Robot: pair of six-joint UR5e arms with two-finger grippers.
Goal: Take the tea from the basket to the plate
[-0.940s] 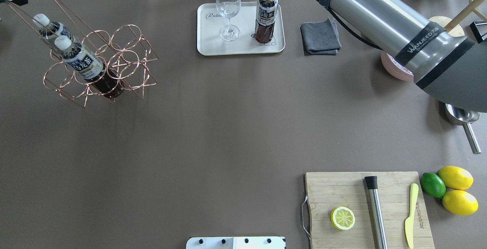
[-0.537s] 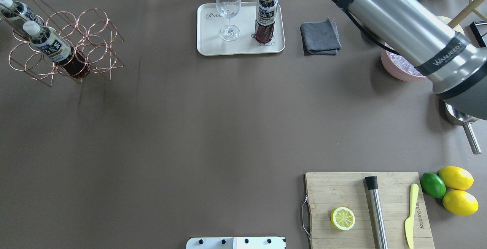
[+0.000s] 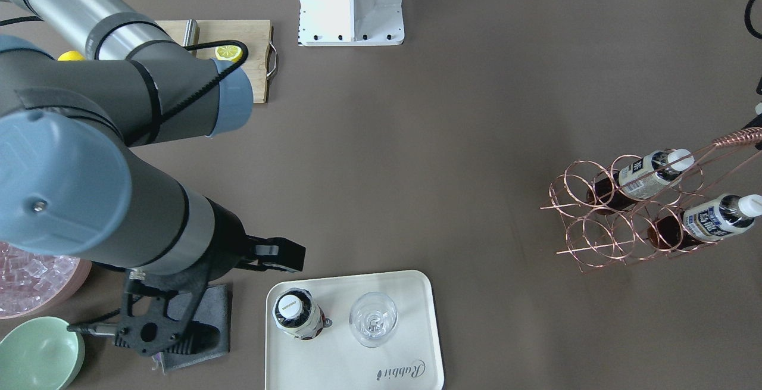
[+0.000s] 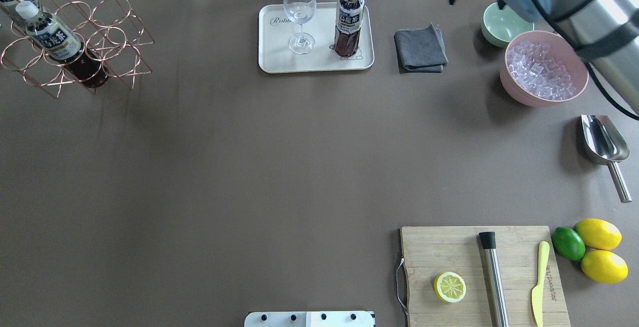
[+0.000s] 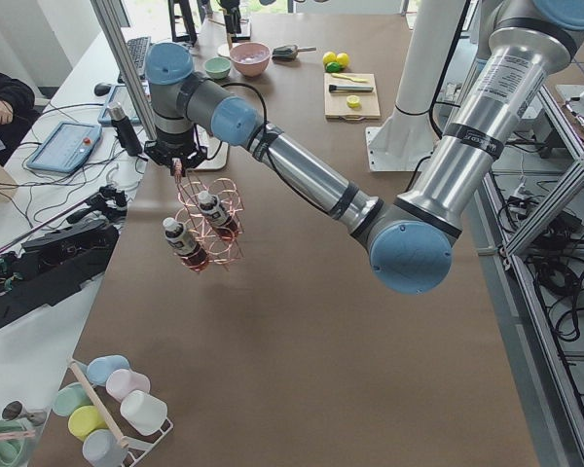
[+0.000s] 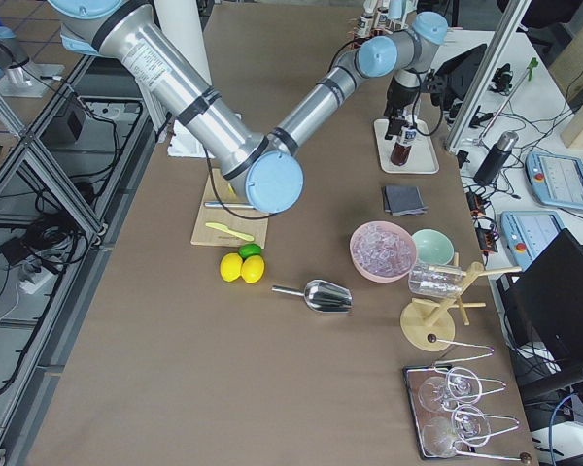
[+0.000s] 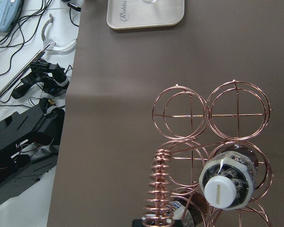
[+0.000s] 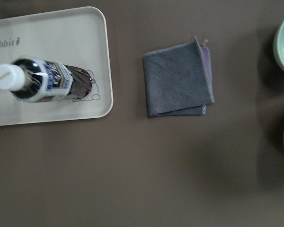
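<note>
A: While the left claw point(image 5: 178, 156) is at the handle of the basket point(image 4: 120, 22), upper left of the overhead frame, is it closed?
B: Yes, it is closed on the handle; the right claw point(image 3: 152, 324) is open. One tea point(image 4: 349, 22) stands upright on the plate point(image 4: 279, 57), top centre, beside a glass point(image 4: 299, 12); two more lean in the basket.

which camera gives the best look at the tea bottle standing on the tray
Overhead exterior: the tea bottle stands unblocked on the tray, its label and dark drink plain. Front-facing sees it nearly top-down; the right wrist view is blurred; exterior right shows it tiny; the left wrist view misses it.
</note>
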